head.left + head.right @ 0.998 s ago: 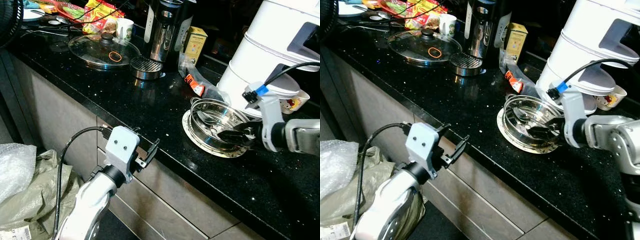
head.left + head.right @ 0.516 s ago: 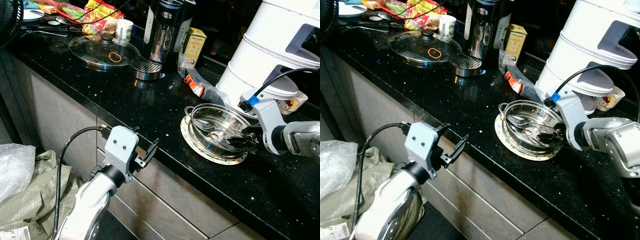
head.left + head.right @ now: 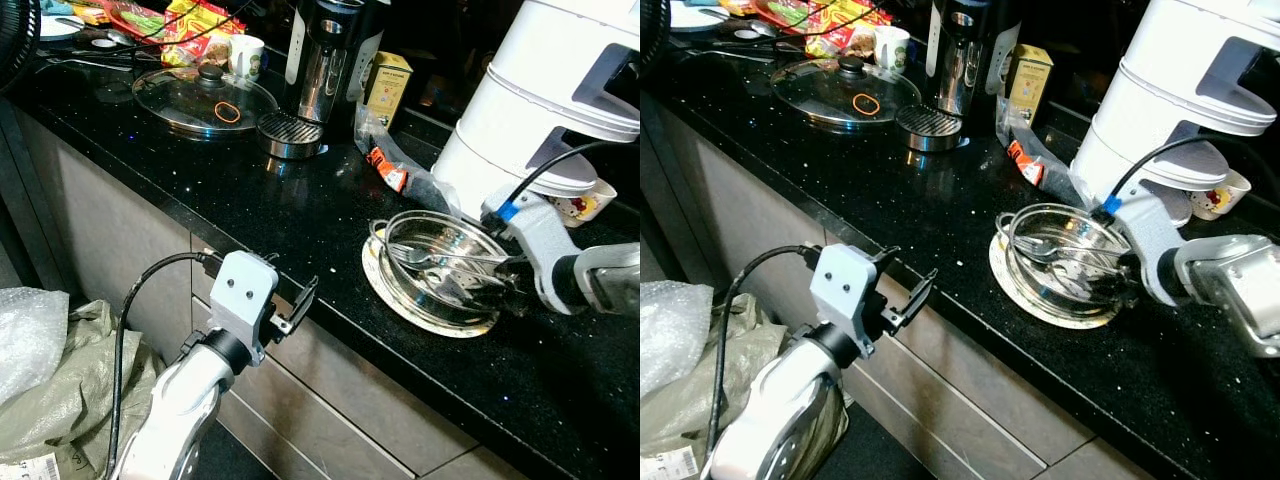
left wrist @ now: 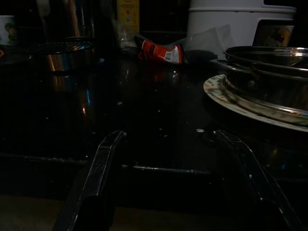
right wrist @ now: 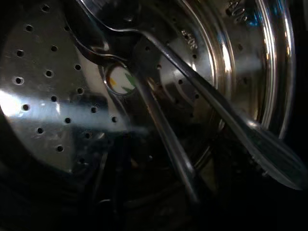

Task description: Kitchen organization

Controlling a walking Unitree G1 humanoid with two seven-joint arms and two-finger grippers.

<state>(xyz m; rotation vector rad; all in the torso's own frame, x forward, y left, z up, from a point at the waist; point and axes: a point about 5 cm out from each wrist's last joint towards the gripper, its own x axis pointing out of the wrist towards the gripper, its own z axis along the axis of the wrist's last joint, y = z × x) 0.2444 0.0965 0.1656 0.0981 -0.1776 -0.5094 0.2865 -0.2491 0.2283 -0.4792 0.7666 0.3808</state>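
On the black counter [image 3: 300,215], the spoon [image 3: 445,257] lies crosswise in the strainer bowl [image 3: 445,268] — right claw [image 3: 512,285] grip unclear.

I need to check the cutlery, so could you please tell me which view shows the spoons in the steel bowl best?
The right wrist view: two spoons show close up, crossing over the bowl's perforated base. Both eye views show them small; the left wrist view shows the bowl's side, not its contents.

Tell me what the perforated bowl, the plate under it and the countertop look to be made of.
Perforated bowl: polished metal, probably stainless steel, given its mirror-like glare and punched holes in the right wrist view. Plate under it: likely glazed ceramic, pale with a patterned rim, though enamel is possible. Countertop: glossy black stone or a stone-look composite, judging by the glittering flecks and reflections.
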